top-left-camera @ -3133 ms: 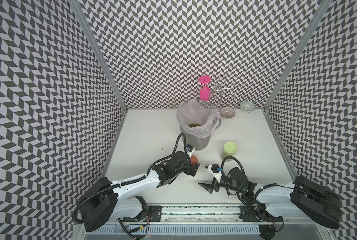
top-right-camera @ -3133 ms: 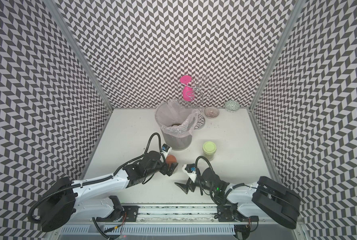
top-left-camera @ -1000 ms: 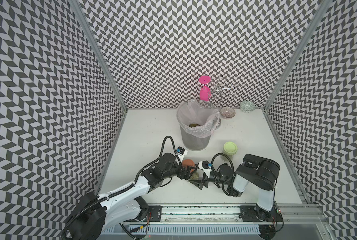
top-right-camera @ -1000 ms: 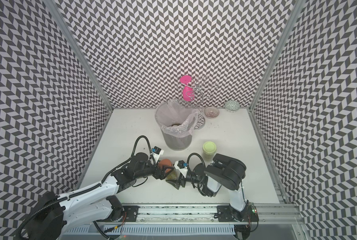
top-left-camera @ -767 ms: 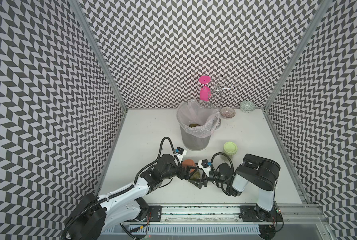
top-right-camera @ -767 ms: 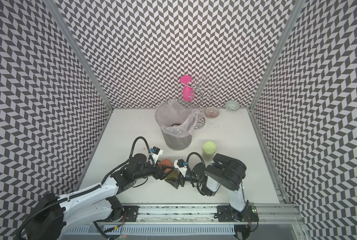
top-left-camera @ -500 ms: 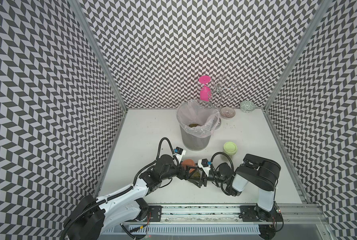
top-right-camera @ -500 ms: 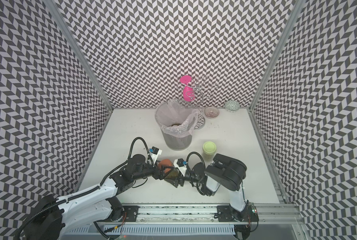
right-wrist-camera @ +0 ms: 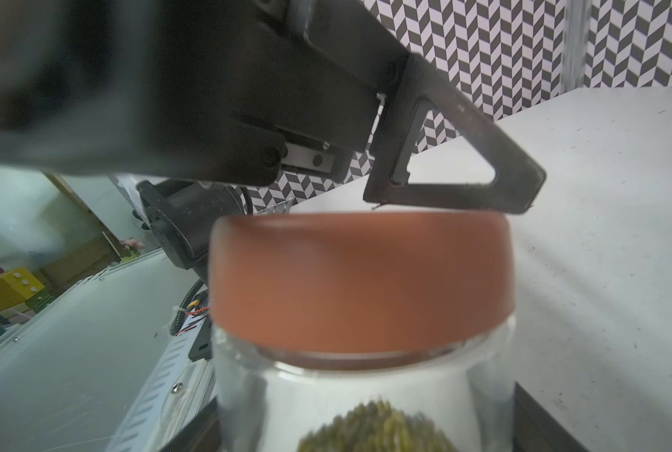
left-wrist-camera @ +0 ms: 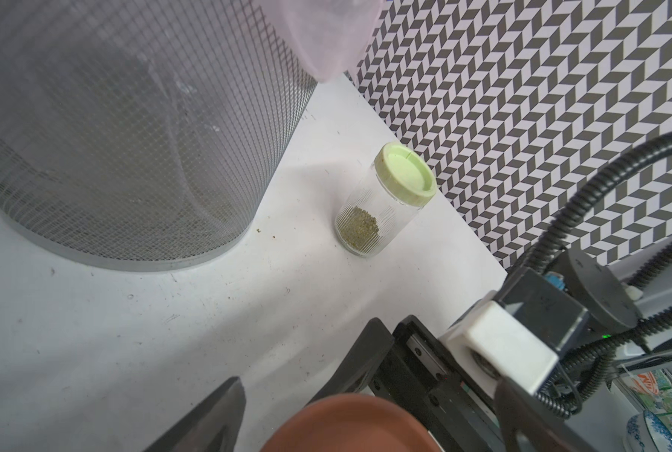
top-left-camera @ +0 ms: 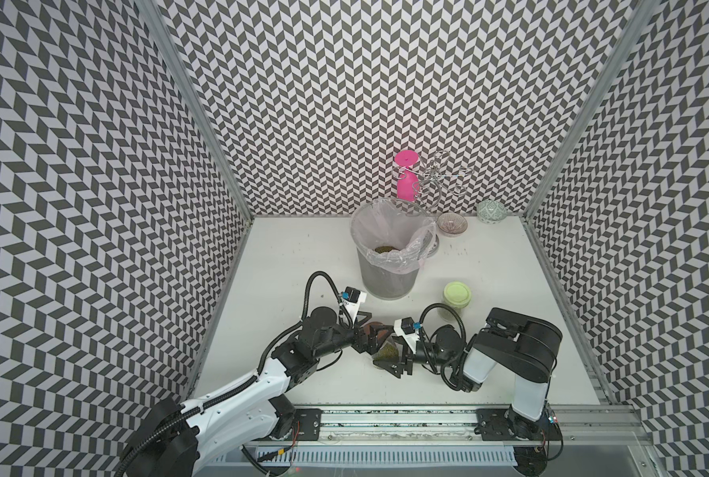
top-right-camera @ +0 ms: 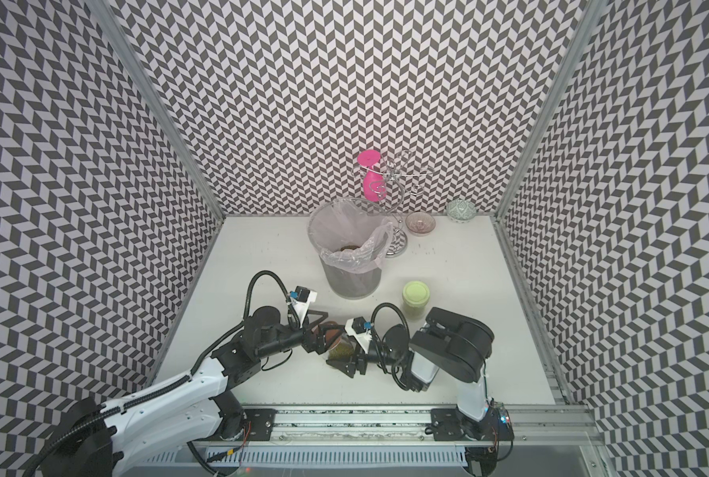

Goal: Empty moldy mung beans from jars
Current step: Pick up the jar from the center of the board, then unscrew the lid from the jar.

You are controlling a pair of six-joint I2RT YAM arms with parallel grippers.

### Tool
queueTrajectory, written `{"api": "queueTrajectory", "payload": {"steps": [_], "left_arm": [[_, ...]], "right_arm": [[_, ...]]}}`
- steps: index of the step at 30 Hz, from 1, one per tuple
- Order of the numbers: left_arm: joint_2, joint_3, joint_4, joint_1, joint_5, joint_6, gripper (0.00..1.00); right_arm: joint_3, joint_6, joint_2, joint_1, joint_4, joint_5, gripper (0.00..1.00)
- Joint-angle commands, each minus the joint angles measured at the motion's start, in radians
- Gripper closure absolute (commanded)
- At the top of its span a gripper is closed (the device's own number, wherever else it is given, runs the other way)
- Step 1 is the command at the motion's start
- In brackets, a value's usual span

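Observation:
A clear jar with an orange-brown lid (top-left-camera: pixel 371 330) lies tilted just above the table near the front middle, with mung beans (top-left-camera: pixel 388 354) heaped inside. My right gripper (top-left-camera: pixel 388 351) is shut on its glass body. My left gripper (top-left-camera: pixel 370 338) stands open around the lid (right-wrist-camera: pixel 362 281); one of its fingers (right-wrist-camera: pixel 444 184) hovers just off the lid's top. The second jar (top-left-camera: pixel 457 295), with a pale green lid, stands upright to the right of the bin with beans (left-wrist-camera: pixel 360 229) at its bottom. In both top views more beans (top-right-camera: pixel 346 248) lie in the lined bin.
The grey mesh bin (top-left-camera: pixel 386 281) with a plastic liner stands behind the grippers. A pink object (top-left-camera: pixel 406 181), a wire stand (top-left-camera: pixel 439 177) and two small bowls (top-left-camera: pixel 452 224) (top-left-camera: pixel 492 212) sit along the back wall. Patterned walls close in three sides.
The left arm carried the orange-lidded jar from beside the bin to the right gripper. The right jaws closed on the glass, and the left jaws then widened off the lid.

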Motion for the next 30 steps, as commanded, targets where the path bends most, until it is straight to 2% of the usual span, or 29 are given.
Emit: {"api": "queueTrajectory", "payload": {"steps": [1,8,12,19,26,30], "left_arm": [[-0.038,0.031,0.012,0.020,0.016,0.043,0.00],[-0.172,0.007,-0.013,0.058,0.071,0.077,0.00],[-0.244,-0.033,0.046,0.057,0.115,0.074,0.00],[-0.184,-0.068,0.160,0.032,0.235,0.078,0.01],[-0.139,-0.050,0.201,-0.037,0.258,0.137,0.01],[-0.133,-0.038,0.200,-0.047,0.269,0.143,0.00]], "right_arm": [[-0.013,0.048,-0.060,0.003,0.274,-0.046,0.44],[-0.033,0.148,-0.163,-0.048,0.254,-0.156,0.44],[-0.029,0.144,-0.260,-0.068,0.150,-0.206,0.44],[0.014,0.019,-0.466,-0.086,-0.221,-0.230,0.43],[0.077,-0.091,-0.581,-0.100,-0.548,-0.224,0.43],[0.086,-0.099,-0.583,-0.110,-0.581,-0.231,0.44]]}}
